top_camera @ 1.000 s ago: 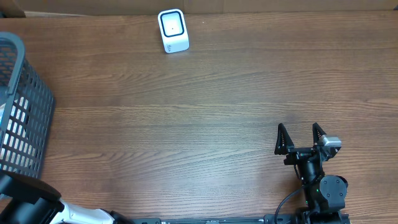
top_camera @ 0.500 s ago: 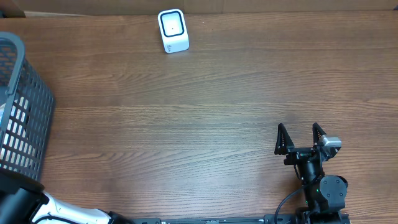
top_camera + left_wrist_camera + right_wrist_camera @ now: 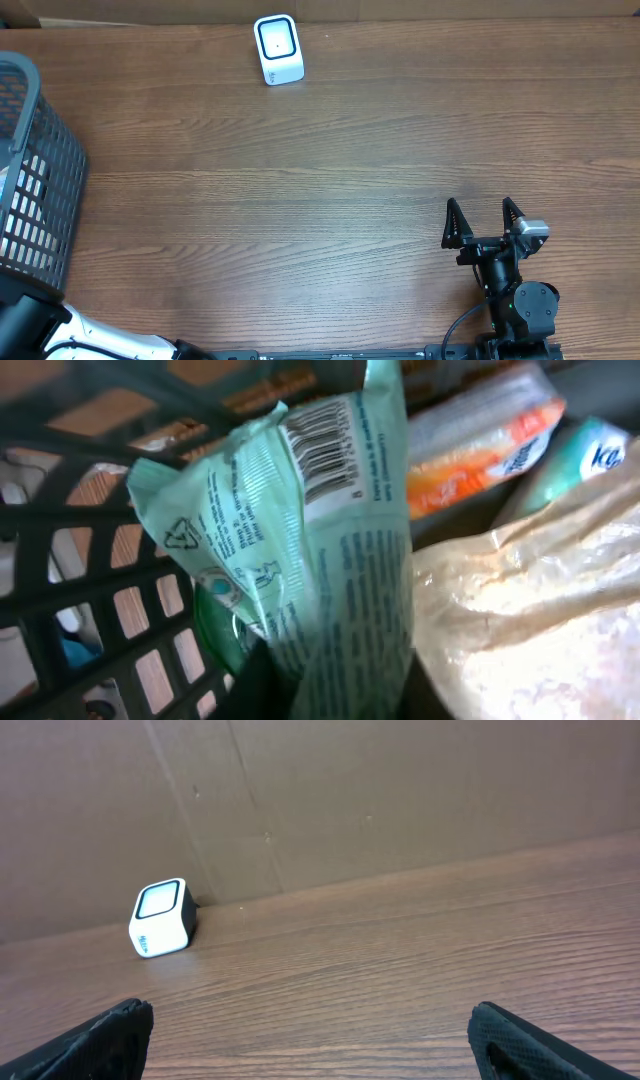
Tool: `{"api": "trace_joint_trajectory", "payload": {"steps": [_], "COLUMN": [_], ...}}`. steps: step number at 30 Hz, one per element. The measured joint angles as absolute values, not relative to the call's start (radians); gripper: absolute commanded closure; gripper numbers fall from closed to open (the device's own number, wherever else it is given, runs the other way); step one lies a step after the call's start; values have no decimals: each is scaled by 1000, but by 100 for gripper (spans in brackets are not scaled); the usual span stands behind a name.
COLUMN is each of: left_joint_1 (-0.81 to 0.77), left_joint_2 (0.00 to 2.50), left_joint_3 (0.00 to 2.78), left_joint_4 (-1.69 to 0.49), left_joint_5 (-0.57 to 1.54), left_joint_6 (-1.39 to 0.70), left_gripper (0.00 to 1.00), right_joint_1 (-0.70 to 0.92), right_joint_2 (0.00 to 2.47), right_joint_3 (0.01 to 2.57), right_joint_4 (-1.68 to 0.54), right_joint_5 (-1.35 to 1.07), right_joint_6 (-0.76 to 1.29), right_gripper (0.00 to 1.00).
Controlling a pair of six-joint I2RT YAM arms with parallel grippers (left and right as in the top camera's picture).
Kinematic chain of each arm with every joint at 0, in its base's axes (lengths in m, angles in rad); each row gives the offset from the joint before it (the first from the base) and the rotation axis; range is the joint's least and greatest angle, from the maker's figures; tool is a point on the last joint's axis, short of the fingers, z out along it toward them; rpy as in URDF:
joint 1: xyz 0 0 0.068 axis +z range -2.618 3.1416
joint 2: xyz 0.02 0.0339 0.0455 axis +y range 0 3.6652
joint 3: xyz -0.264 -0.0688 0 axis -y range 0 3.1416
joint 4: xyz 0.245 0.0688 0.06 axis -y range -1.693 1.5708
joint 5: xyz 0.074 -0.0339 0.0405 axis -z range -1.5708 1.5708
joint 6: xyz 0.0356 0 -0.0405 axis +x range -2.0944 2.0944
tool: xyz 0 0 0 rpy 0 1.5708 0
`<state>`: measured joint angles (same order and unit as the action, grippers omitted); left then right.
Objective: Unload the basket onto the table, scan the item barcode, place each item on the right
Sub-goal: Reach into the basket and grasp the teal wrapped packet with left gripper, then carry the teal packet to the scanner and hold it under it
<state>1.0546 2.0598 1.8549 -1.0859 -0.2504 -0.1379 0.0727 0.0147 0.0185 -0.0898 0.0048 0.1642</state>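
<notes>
The left pincer [image 3: 335, 700] is down in the basket [image 3: 60, 610], squeezed shut on a green bag [image 3: 330, 580] with its barcode [image 3: 320, 455] showing near the top. The right pincer [image 3: 483, 222] is wide open above the counter [image 3: 330, 200], holding nothing. I think it is best to lift the bag up slowly, clear of the pale bag [image 3: 530, 600] beside it, then turn the stripes toward the white scanner [image 3: 278, 50] at the back.

Barcode [image 3: 322, 452] near top edge of mint-green packet [image 3: 340, 560]; recycling triangle [image 3: 182, 532] at left edge; fine print blurred. "K" on teal pack [image 3: 590, 455].
</notes>
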Motion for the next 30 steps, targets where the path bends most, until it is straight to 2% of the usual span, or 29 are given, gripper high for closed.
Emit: {"api": "trace_joint_trajectory", "payload": {"steps": [9,12,18,21,24,30], "left_joint_1": [1048,1032,950,858,716,305], "left_joint_2": [2059,2059,2011,1921,1808,1705], "left_joint_3": [1920,2001,2225,2290,2318,2342], "left_joint_4": [-1180,-1206,-1208,-1209,-1251,-1469], "left_joint_5": [-173,-72,292,436,486,337], "left_joint_6": [-150,-154,-186,-213,-218,-210], "left_gripper": [96,96,96,95,96,96], "right_joint_1": [73,73,73,73,73,73], "right_joint_2": [15,15,15,15,15,15], "right_joint_3": [19,19,19,19,19,19], "right_joint_4": [-90,-89,-90,-89,-90,-90], "right_joint_5": [4,5,4,4,5,4], "right_joint_6": [164,164,164,165,164,165], "right_gripper": [0,0,0,0,0,0]}}
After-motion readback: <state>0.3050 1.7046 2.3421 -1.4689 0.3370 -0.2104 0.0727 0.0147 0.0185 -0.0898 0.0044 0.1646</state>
